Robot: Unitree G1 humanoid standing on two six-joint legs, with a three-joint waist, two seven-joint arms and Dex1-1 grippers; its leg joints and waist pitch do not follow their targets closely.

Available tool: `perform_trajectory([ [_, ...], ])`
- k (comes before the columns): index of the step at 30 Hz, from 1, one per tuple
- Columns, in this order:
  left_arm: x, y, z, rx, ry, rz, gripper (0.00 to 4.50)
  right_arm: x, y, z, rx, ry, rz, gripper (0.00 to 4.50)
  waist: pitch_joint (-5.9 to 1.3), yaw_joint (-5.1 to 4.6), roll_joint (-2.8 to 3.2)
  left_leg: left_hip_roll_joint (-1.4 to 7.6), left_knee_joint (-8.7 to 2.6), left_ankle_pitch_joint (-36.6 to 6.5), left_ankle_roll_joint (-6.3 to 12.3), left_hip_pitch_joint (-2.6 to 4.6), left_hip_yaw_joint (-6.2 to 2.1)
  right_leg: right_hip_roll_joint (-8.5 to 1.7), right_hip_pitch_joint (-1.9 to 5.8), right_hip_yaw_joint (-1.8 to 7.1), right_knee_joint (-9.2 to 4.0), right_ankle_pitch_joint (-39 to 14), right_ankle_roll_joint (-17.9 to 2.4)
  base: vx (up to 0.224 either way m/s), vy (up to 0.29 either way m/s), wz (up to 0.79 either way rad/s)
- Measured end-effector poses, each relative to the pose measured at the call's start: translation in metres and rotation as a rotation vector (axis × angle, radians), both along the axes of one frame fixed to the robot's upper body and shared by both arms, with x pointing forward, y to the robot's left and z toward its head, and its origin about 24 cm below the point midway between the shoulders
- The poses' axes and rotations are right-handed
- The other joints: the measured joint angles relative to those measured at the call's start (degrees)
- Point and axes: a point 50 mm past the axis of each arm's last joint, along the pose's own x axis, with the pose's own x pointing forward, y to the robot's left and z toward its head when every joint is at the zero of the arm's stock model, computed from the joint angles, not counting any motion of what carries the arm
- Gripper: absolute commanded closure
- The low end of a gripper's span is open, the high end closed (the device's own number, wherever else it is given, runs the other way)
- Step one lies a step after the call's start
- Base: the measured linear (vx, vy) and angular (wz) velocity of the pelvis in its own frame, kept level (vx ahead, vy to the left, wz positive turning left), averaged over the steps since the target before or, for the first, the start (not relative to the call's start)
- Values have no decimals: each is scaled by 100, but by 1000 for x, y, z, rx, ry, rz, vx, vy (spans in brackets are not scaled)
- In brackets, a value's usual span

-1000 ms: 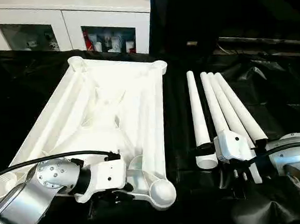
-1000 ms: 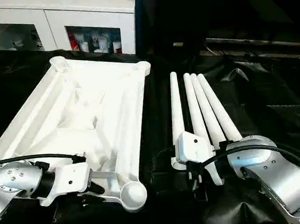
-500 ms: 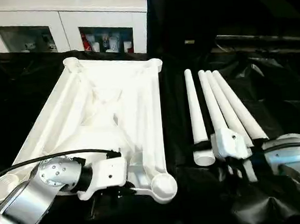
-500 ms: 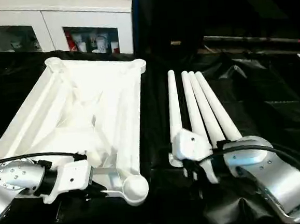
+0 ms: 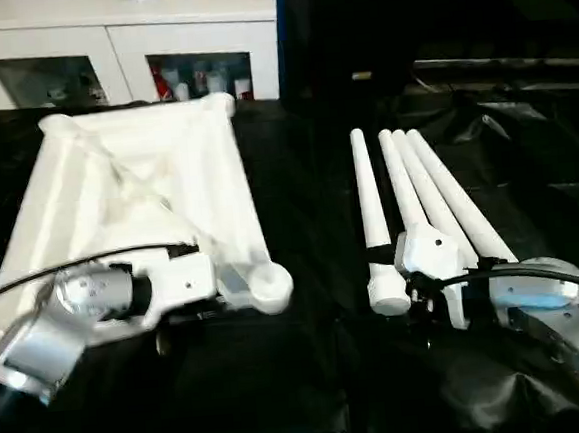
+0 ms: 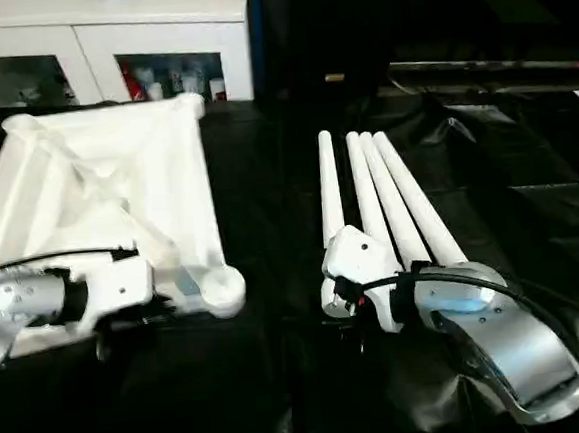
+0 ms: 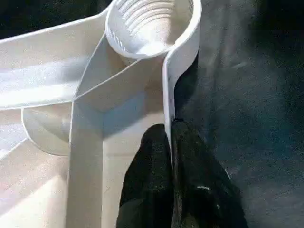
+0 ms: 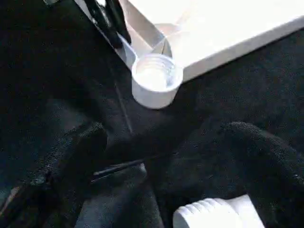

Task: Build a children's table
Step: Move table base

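Left eye view: 1 tabletop, 4 legs.

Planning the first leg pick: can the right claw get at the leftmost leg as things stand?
Probably yes. The right claw is open, right over the thick end of the leftmost leg, which lies alone, a gap apart from the other three legs, nothing on top.

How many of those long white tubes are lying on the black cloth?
4. One leg lies slightly apart on the left; the other three fan out beside it. Their near ends are partly hidden behind the robot's right end effector.
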Motion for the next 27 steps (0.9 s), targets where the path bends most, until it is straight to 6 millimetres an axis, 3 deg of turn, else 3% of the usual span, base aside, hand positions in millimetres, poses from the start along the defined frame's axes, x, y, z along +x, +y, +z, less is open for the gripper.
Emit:
perform_trajectory([
  [15,10,-4,1,-60,-15,37,443,11,-1,-7,4,-22,-35,0,13,7,-22,10,10,1,2,-24,13,0,-17,-1,-2,1,-1,0,0,0],
  [23,18,6,20,61,-134,29,443,15,-1,-7,7,-35,-44,0,19,-11,-32,23,13,5,2,-59,17,8,-60,-5,3,1,-2,0,0,0],
  [27,16,11,20,84,-123,64,443,15,-1,-6,12,-45,-40,0,19,-1,-33,25,25,6,6,-89,20,8,-81,-5,3,1,-2,0,0,0],
])
